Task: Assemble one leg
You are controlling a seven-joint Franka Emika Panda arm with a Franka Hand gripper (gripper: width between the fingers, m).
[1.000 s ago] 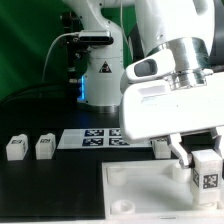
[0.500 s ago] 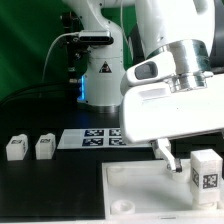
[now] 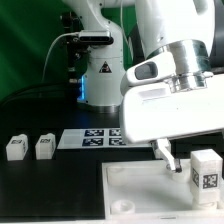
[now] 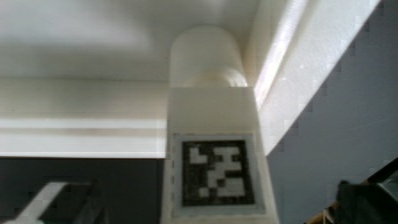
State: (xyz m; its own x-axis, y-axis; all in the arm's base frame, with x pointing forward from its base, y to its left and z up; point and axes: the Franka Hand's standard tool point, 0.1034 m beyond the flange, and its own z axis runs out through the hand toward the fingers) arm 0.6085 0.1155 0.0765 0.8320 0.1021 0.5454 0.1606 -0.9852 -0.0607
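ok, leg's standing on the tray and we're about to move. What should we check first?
1. Leg upright on tray: ok.
2. End effector open: ok.
3. Finger clear of leg: ok.
4. Leg fully seated in its socket: cannot tell, the joint doesn't show.
5. Two spare legs well away from the arm, at the exterior view's left: ok.

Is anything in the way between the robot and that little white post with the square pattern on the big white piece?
Nothing visible. The leg stands upright on the large white piece, and the open end effector straddles it; the wrist view shows only gaps beside the leg.
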